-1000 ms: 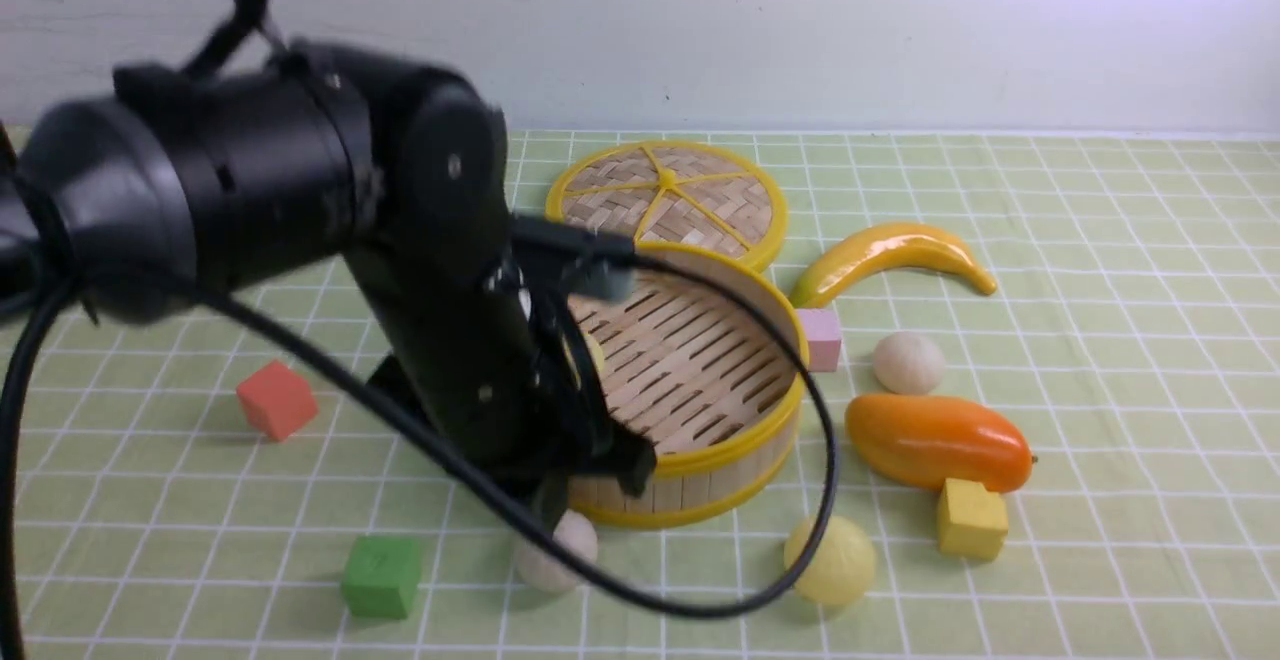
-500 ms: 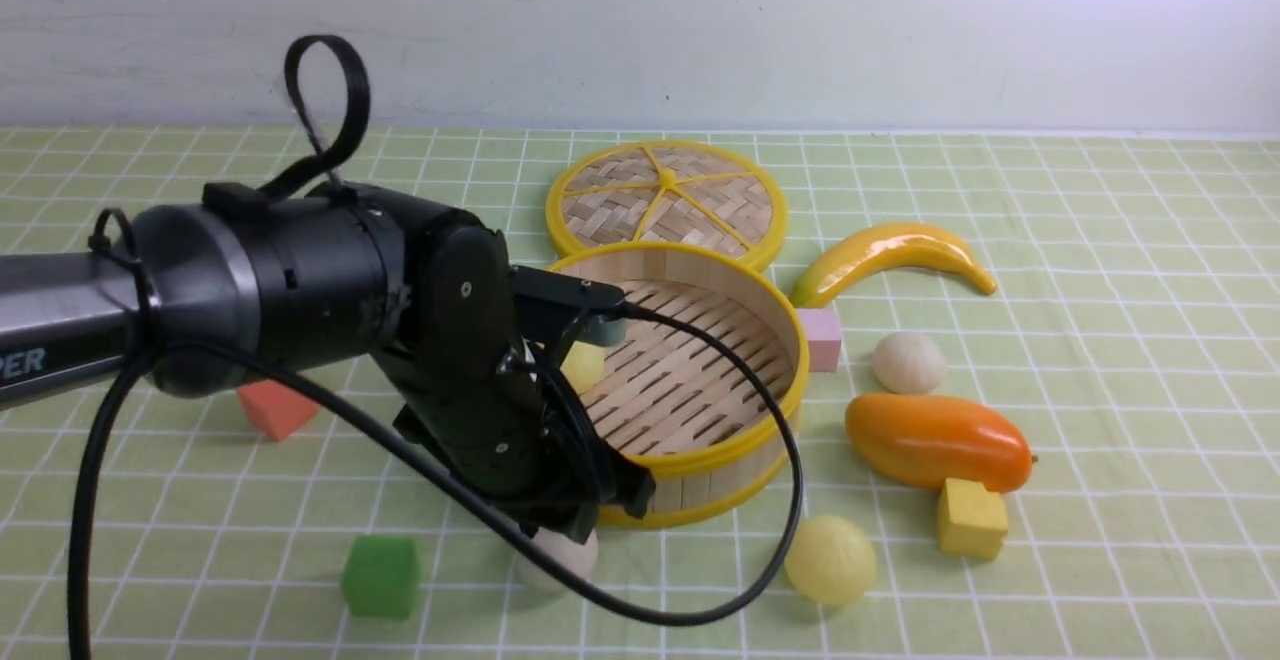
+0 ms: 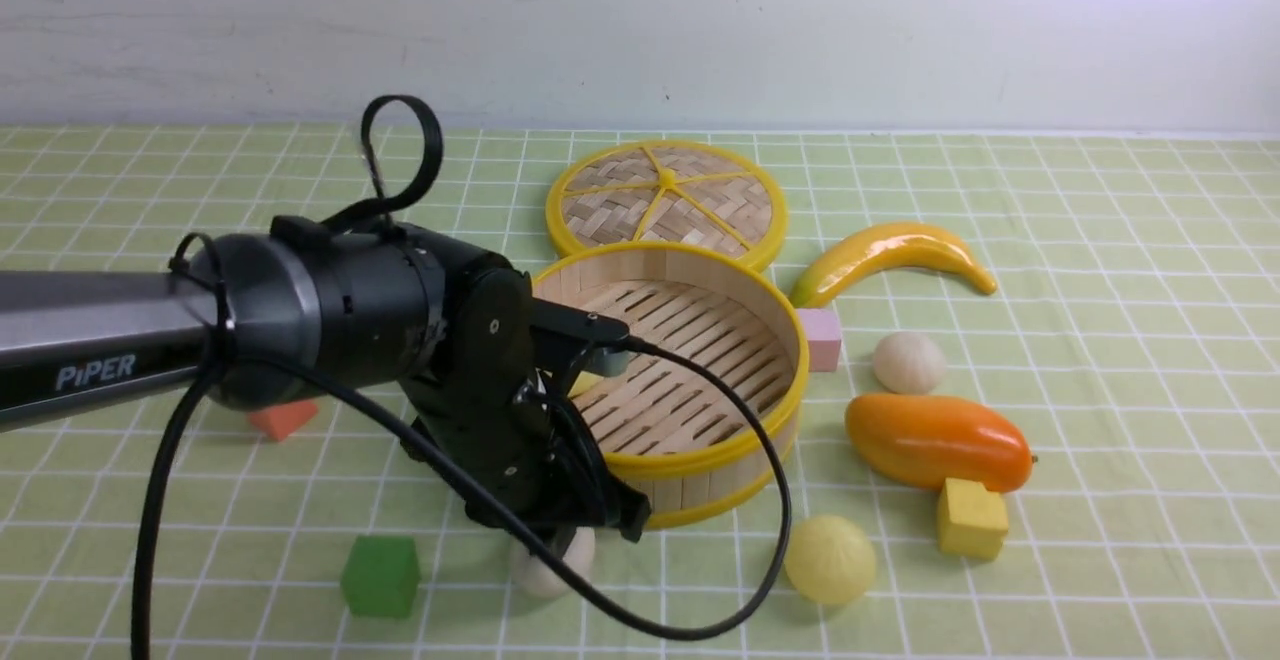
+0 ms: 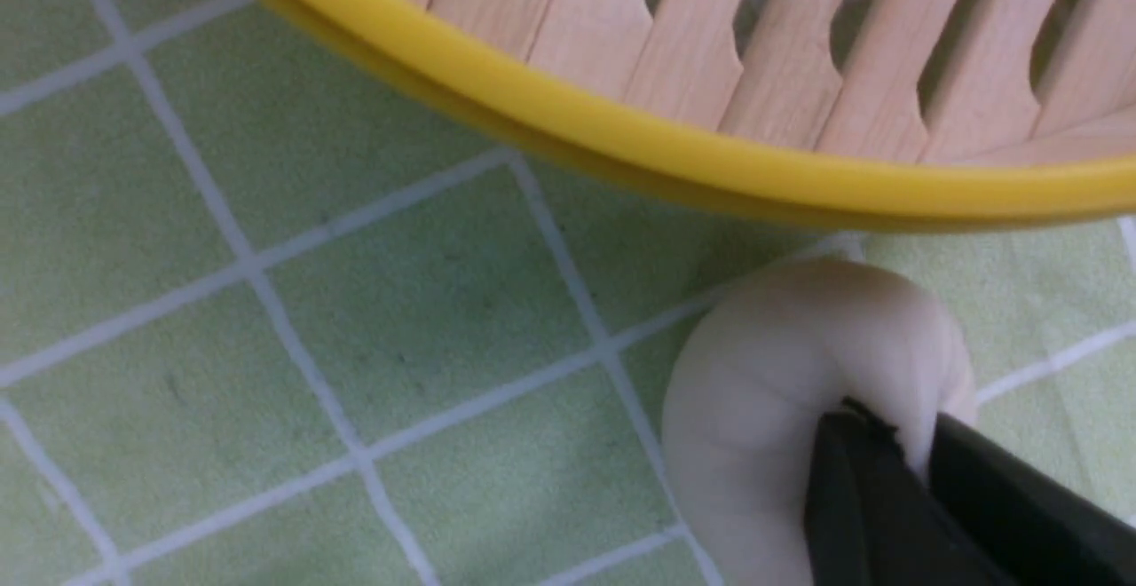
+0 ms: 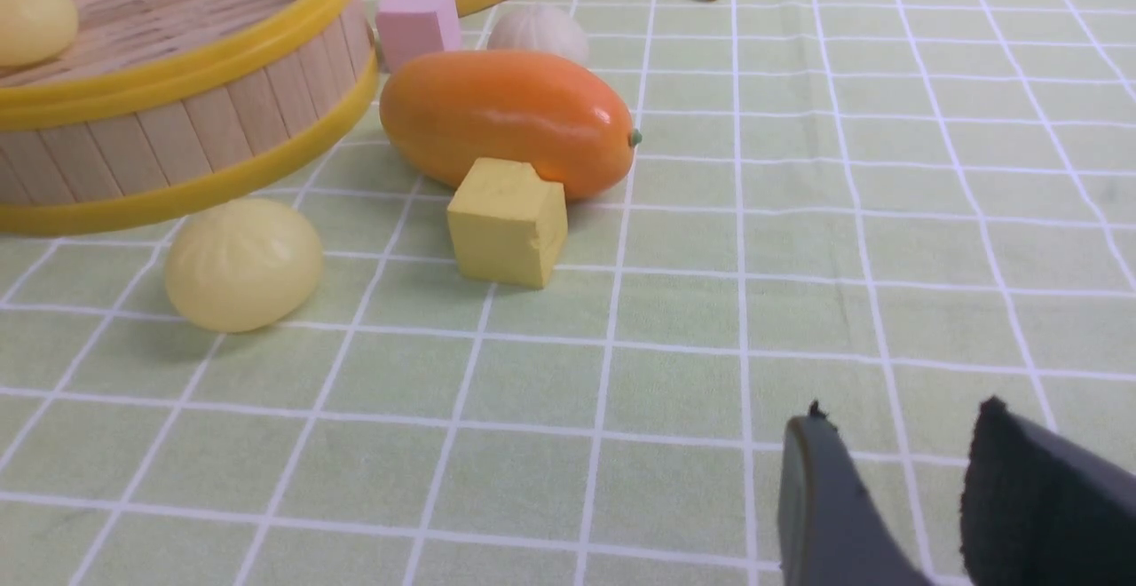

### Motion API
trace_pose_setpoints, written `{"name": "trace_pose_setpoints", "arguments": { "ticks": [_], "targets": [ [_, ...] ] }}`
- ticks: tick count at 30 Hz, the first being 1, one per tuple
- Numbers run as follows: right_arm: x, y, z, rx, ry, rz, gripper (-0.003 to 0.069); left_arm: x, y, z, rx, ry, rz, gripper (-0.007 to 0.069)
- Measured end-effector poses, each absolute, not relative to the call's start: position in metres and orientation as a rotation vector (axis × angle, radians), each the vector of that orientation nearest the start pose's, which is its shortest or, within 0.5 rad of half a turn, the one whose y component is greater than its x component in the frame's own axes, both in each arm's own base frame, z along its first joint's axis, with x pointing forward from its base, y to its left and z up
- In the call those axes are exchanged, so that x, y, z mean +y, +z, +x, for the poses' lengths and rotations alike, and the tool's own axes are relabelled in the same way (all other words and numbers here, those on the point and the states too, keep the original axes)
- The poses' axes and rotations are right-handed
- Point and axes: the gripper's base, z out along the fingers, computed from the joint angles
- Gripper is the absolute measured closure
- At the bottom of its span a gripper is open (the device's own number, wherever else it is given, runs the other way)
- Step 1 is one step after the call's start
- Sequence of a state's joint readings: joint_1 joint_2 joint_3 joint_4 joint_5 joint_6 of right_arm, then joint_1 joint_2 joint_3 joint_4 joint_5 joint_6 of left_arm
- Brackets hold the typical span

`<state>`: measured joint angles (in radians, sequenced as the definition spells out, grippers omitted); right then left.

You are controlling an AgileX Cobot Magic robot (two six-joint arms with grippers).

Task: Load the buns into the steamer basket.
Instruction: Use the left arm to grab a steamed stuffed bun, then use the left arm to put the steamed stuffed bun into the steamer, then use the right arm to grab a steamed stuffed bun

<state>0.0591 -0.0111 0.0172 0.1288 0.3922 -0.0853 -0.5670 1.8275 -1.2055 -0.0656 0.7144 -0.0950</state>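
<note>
The steamer basket stands mid-table; its yellow rim also shows in the left wrist view. One pale yellow bun lies inside it, mostly hidden behind my left arm in the front view. My left gripper is down at the basket's near side, jaws pinched on an off-white bun, which rests on the cloth. A second pale yellow bun lies in front of the basket. A second off-white bun lies to its right. My right gripper is open and empty, low over bare cloth.
The woven lid lies behind the basket. A banana, an orange mango, a pink cube and a yellow cube sit to the right. A red cube and a green cube sit to the left.
My left arm has dropped and swung down, bringing its gripper onto the off-white bun in front of the basket. The buns and the basket have not moved.
</note>
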Motion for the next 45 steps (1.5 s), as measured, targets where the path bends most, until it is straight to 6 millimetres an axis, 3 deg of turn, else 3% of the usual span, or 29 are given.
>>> {"name": "trace_pose_setpoints", "arguments": {
  "ticks": [3,7,10,11,12,15,18,22,25,26,30,32,34,36,38,40,41,42,43,45],
  "targets": [
    [0.008,0.173,0.052,1.879,0.110,-0.058,0.0418,-0.196,0.201,0.299,2.803,-0.223,0.605,0.0633],
    [0.008,0.173,0.052,1.879,0.110,-0.058,0.0418,-0.196,0.253,0.281,2.730,-0.296,0.645,0.0633],
    [0.008,0.173,0.052,1.879,0.110,-0.058,0.0418,-0.204,0.286,0.287,2.573,-0.355,0.654,0.0633],
    [0.008,0.173,0.052,1.879,0.110,-0.058,0.0418,-0.204,0.288,0.288,2.561,-0.359,0.653,0.0633],
    [0.008,0.173,0.052,1.879,0.110,-0.058,0.0418,-0.209,0.298,0.299,2.490,-0.367,0.645,0.0633],
    [0.008,0.173,0.052,1.879,0.110,-0.058,0.0418,-0.217,0.290,0.320,2.450,-0.355,0.635,0.0633],
    [0.008,0.173,0.052,1.879,0.110,-0.058,0.0418,-0.227,0.269,0.338,2.460,-0.331,0.668,0.0627],
    [0.008,0.173,0.052,1.879,0.110,-0.058,0.0418,-0.242,0.225,0.364,2.512,-0.267,0.749,0.0557],
    [0.008,0.173,0.052,1.879,0.110,-0.058,0.0418,-0.245,0.212,0.373,2.534,-0.245,0.749,0.0465],
    [0.008,0.173,0.052,1.879,0.110,-0.058,0.0418,-0.245,0.212,0.373,2.536,-0.245,0.747,0.0456],
    [0.008,0.173,0.052,1.879,0.110,-0.058,0.0418,-0.245,0.227,0.374,2.590,-0.262,0.651,0.0277],
    [0.008,0.173,0.052,1.879,0.110,-0.058,0.0418,-0.242,0.238,0.370,2.627,-0.259,0.632,0.0231],
    [0.008,0.173,0.052,1.879,0.110,-0.058,0.0418,-0.237,0.265,0.359,2.636,-0.263,0.623,0.0221],
    [0.008,0.173,0.052,1.879,0.110,-0.058,0.0418,-0.229,0.296,0.344,2.608,-0.278,0.615,0.0263],
    [0.008,0.173,0.052,1.879,0.110,-0.058,0.0418,-0.218,0.331,0.322,2.542,-0.310,0.609,0.0337],
    [0.008,0.173,0.052,1.879,0.110,-0.058,0.0418,-0.200,0.372,0.282,2.421,-0.376,0.598,0.0495],
    [0.008,0.173,0.052,1.879,0.110,-0.058,0.0418,-0.192,0.383,0.267,2.375,-0.399,0.592,0.0565],
    [0.008,0.173,0.052,1.879,0.110,-0.058,0.0418,-0.190,0.382,0.263,2.373,-0.403,0.595,0.0577],
    [0.008,0.173,0.052,1.879,0.110,-0.058,0.0418,-0.174,0.396,0.233,2.275,-0.454,0.576,0.0638],
    [0.008,0.173,0.052,1.879,0.110,-0.058,0.0418,-0.155,0.406,0.205,2.161,-0.508,0.542,0.0638]
  ]
}}
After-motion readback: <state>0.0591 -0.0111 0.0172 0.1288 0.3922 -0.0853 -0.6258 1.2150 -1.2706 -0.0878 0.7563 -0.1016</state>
